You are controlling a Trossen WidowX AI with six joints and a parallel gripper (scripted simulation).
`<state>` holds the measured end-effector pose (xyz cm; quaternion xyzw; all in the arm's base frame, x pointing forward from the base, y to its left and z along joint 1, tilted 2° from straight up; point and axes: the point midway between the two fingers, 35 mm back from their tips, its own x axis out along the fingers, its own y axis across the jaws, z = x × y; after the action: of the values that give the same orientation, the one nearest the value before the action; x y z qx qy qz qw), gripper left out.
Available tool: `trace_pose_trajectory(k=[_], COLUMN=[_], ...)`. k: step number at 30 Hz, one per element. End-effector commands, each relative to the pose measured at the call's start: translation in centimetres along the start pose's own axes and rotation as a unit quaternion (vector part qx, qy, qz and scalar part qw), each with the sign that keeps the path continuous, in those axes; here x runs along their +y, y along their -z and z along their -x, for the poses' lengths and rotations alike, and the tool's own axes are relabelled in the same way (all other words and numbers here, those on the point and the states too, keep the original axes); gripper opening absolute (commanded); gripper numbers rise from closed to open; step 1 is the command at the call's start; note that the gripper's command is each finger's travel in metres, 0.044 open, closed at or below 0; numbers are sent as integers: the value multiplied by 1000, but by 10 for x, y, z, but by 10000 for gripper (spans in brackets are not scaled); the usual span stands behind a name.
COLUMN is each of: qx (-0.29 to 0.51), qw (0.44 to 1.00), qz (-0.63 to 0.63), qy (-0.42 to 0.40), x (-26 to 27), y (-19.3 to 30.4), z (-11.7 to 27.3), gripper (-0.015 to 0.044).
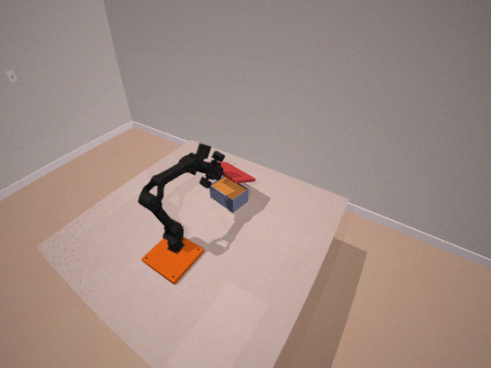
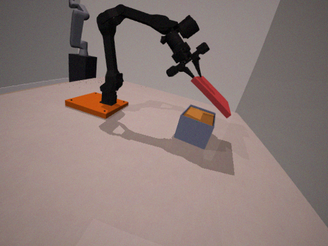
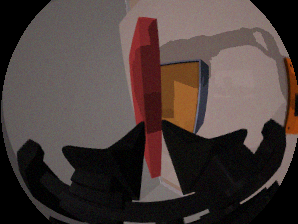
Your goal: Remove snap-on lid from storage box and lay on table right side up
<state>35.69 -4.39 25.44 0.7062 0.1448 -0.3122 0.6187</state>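
The red lid (image 1: 240, 173) (image 2: 214, 96) (image 3: 145, 75) is off the box, held in the air and steeply tilted, its far edge pointing down. My gripper (image 2: 197, 77) (image 3: 153, 124) is shut on the lid's upper edge; in the top view its fingertips are hard to make out. The blue-grey storage box (image 1: 221, 198) (image 2: 193, 130) (image 3: 203, 95) stands upright and open on the table, with orange showing inside. The lid hangs above and beyond the box's far side, apart from it in the exterior view.
The table (image 1: 289, 234) (image 2: 120, 181) carries the arm's orange base plate (image 1: 167, 263) (image 2: 87, 105), on the arm's side of the box. The table's far edge and a grey wall (image 1: 316, 90) (image 2: 289, 105) lie beyond the lid. A grey robot arm (image 2: 78, 28) stands in the background.
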Motion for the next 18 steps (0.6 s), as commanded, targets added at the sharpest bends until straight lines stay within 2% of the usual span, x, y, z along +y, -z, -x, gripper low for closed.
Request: trace_pose_trajectory(k=[1, 18], qx=[2, 1], qw=[1000, 1000], qz=[2, 4], qy=[-4, -4], x=[6, -2], y=[1, -33], z=[4, 2], gripper=[0, 0])
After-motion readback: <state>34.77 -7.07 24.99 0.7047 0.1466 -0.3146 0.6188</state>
